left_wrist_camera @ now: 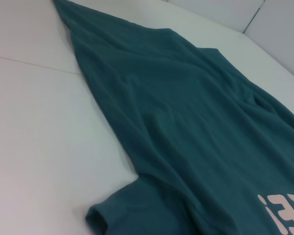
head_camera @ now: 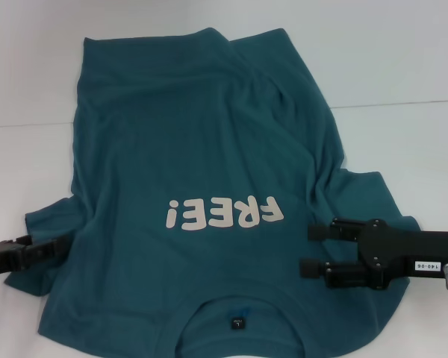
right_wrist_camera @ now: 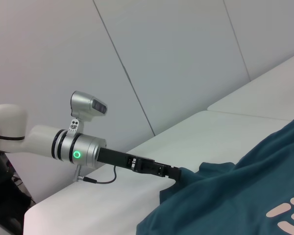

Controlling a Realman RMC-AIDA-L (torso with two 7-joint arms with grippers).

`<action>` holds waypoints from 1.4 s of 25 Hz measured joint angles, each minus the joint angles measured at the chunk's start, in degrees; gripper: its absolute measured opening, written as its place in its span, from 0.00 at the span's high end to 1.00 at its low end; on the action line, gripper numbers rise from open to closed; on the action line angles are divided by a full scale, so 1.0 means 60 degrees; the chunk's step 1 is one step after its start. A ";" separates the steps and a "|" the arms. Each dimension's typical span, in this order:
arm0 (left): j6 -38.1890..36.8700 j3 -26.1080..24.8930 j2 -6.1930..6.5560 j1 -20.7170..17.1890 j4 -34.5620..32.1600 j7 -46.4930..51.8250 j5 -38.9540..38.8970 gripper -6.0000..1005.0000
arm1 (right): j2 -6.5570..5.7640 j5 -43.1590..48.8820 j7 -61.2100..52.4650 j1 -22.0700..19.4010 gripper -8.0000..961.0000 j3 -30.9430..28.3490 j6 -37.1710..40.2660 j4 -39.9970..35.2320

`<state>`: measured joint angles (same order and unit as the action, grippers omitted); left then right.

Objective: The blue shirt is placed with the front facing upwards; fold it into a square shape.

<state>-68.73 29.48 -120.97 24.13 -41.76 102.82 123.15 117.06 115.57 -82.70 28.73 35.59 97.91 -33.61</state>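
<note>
Both sleeves flank me: my left claw (head_camera: 48,248) is open at its sleeve of the blue shirt (head_camera: 201,156), my right claw (head_camera: 311,251) hovers wide over the other.

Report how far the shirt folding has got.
Done: nothing folded; the large teal-blue cotton T-shirt lies spread face up on the white table, "FREE!" lettering showing. In hand: the left tool is at the edge of one sleeve; the right tool, open, hovers over the other sleeve. Left: every fold into a square.
</note>
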 joint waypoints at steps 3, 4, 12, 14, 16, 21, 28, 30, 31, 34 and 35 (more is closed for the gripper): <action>0.0004 0.0039 -0.0008 0.0039 0.0024 -0.0007 0.0000 0.13 | 0.0001 0.0000 0.0000 -0.0002 0.08 -0.0015 0.0000 0.0001; 0.0022 0.0062 -0.0009 0.0057 0.0035 -0.0006 0.0000 0.13 | 0.0000 0.0001 0.0000 -0.0007 0.08 -0.0031 0.0000 0.0003; 0.0254 0.0082 -0.0009 0.0079 -0.0020 0.0120 -0.0010 0.33 | 0.0011 0.0000 0.0016 -0.0027 0.08 -0.0224 0.0020 -0.0026; 0.0287 0.0094 -0.0001 0.0080 -0.0023 0.0165 -0.0009 0.37 | 0.0013 0.0000 0.0036 -0.0028 0.08 -0.0234 0.0015 -0.0026; 0.0302 0.0093 0.0012 0.0080 -0.0026 0.0173 -0.0008 0.42 | 0.0015 0.0000 0.0044 -0.0029 0.08 -0.0234 0.0005 -0.0026; 0.0308 0.0097 0.0020 0.0094 -0.0028 0.0177 0.0005 0.53 | 0.0015 0.0000 0.0043 -0.0029 0.08 -0.0244 -0.0001 -0.0035; 0.0308 0.0124 0.0020 0.0123 -0.0028 0.0178 0.0012 0.81 | 0.0015 0.0000 0.0041 -0.0029 0.08 -0.0249 -0.0001 -0.0038; 0.0309 0.0125 0.0020 0.0124 -0.0027 0.0178 0.0012 0.88 | 0.0015 0.0000 0.0046 -0.0029 0.08 -0.0256 -0.0001 -0.0039; 0.0310 0.0126 0.0022 0.0124 -0.0028 0.0178 0.0013 0.92 | 0.0015 0.0001 0.0051 -0.0029 0.08 -0.0269 0.0000 -0.0038; 0.0393 0.0126 0.0035 0.0135 -0.0068 0.0179 0.0012 0.97 | 0.0015 0.0000 0.0077 -0.0029 0.08 -0.0331 0.0000 -0.0014; 0.0426 0.0127 0.0036 0.0136 -0.0090 0.0182 0.0012 0.98 | 0.0017 0.0000 0.0084 -0.0029 0.08 -0.0359 -0.0001 -0.0006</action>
<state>-66.18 30.24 -120.75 24.94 -42.30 103.91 123.22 117.17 115.57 -82.20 28.56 33.44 97.90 -33.64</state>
